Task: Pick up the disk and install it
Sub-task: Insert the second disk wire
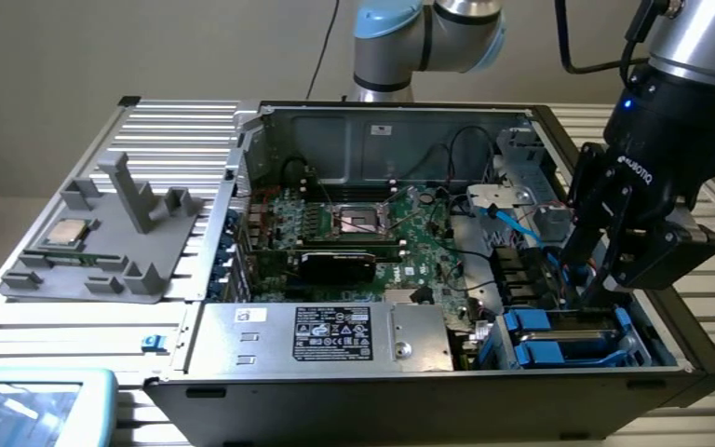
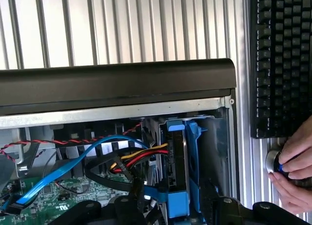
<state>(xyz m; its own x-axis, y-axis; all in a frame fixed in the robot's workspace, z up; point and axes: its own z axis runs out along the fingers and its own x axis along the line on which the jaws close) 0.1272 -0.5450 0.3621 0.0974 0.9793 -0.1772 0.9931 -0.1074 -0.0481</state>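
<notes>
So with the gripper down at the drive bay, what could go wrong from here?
The blue plastic carrier with the grey metal disk stands in the bay right beside the red, yellow and black wire bundle and the blue flat cable; these could snag or get pinched. The gripper hangs close to the black case wall and could knock it. A person's hand rests near the case by the black keyboard.

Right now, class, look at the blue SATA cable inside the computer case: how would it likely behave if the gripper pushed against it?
The blue SATA cable hangs in a loose arc, so it would probably bend aside rather than resist. It looks thin and flat, likely light. It runs beside the red and yellow wires, so a push might snag or drag them.
</notes>
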